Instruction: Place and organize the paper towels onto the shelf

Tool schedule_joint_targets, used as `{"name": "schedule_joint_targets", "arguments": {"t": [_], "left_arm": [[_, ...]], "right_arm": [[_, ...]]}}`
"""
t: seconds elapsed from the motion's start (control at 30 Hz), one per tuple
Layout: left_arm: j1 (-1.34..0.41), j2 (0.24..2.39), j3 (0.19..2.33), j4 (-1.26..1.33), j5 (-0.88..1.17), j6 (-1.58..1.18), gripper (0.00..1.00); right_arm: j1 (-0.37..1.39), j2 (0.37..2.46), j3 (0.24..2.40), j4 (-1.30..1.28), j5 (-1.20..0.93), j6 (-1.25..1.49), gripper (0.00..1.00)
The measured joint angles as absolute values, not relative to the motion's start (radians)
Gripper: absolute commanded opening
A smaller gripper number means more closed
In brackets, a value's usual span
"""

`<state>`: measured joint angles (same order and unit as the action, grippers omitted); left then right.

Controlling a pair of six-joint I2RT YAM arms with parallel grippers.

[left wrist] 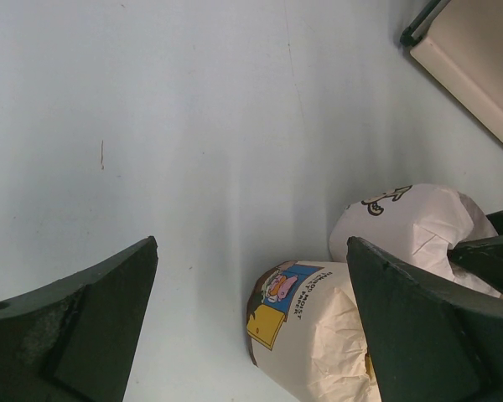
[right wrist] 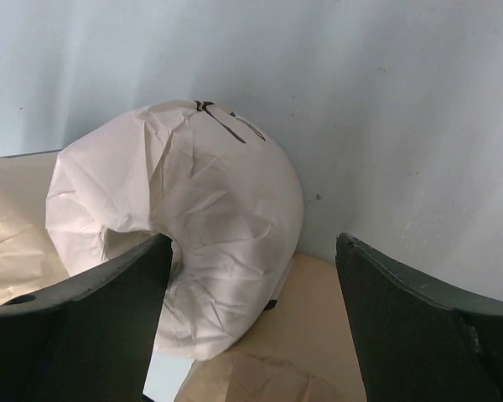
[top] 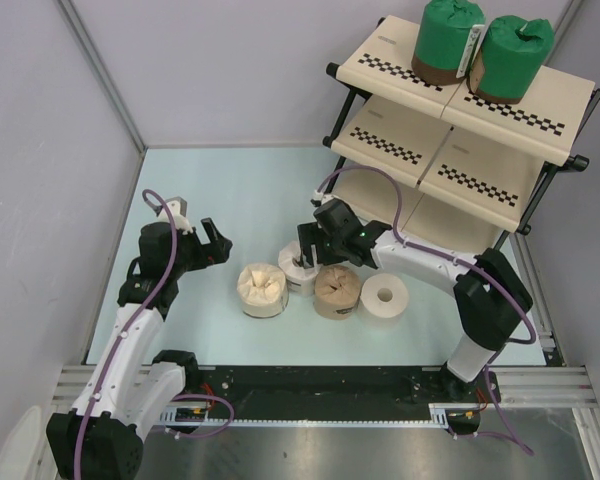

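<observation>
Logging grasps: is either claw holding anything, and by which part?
Nothing is held. The left claw is open and empty; the right claw is open at the white-wrapped roll, not clamped.

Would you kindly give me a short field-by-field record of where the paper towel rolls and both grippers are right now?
shelf top tier: left green roll and right green roll, side by side
shelf lower tiers: no rolls visible
table: cream roll, white wrapped roll, tan roll, bare roll, clustered together
left gripper: open, empty, left of the cream roll
right gripper: open, at the white wrapped roll, not shut on it
rolls left to place: four
</observation>
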<state>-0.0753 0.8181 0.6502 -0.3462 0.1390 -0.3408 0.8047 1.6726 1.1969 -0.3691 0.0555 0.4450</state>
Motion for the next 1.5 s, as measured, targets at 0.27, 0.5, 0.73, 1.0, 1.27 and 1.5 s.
{"name": "schedule_joint_targets", "arguments": {"t": [0.27, 0.5, 0.73, 1.0, 1.27, 1.5], "left_arm": [[-0.075, 0.818, 0.65, -0.346, 0.139, -0.341, 0.99], [-0.075, 0.818, 0.65, -0.346, 0.139, -0.341, 1.0], [-0.075, 0.818, 0.65, -0.346, 0.139, -0.341, 1.0], [-0.075, 0.818, 0.65, -0.346, 0.143, -0.341, 1.0], [-0.075, 0.818, 0.65, -0.346, 0.144, -0.341, 1.0], [-0.075, 0.818, 0.65, -0.345, 0.145, -0.341, 1.0]], "right_arm": [[0.808, 1.701, 1.198, -0.34, 0.044, 0.445, 0.6], [0.812, 1.702, 1.199, -0.33, 0.02, 0.443, 0.4], [0.81, 1.684, 1.198, -0.335, -0.009, 0.418, 0.36], [0.733, 1.466, 1.193, -0.335, -0.11, 0.41, 0.35], [0.587, 1.216, 1.33, -0.423, -0.14, 0.386, 0.33], [0.328, 1.18, 1.734, -0.575, -0.08, 0.349, 0.32]]}}
